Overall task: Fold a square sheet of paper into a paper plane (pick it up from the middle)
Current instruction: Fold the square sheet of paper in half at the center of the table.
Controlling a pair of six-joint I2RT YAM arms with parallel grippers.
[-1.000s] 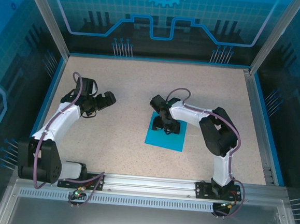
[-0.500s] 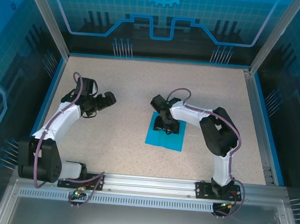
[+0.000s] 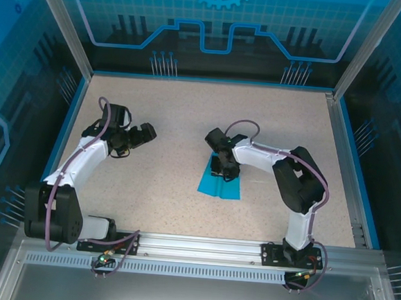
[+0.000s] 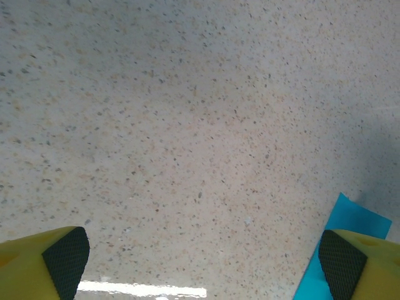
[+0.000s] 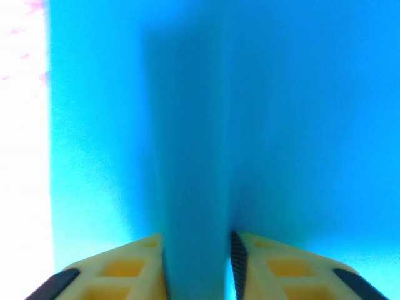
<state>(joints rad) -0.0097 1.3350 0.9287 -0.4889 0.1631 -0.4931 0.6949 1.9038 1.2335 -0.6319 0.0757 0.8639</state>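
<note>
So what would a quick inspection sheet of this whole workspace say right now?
Surface: speckled beige table, flat.
Job's things: square sheet of paper, teal, buckled up into a ridge along its middle; no plane folded yet.
Clutter: nothing seen.
Pincers: left pincer open over bare tabletop; right pincer closing on the sheet's middle ridge.
Cables: purple cables loop along both arms down to their bases.
Surroundings: see-through walls with blue printed patterns; metal rail at the near edge carrying both arms.
</note>
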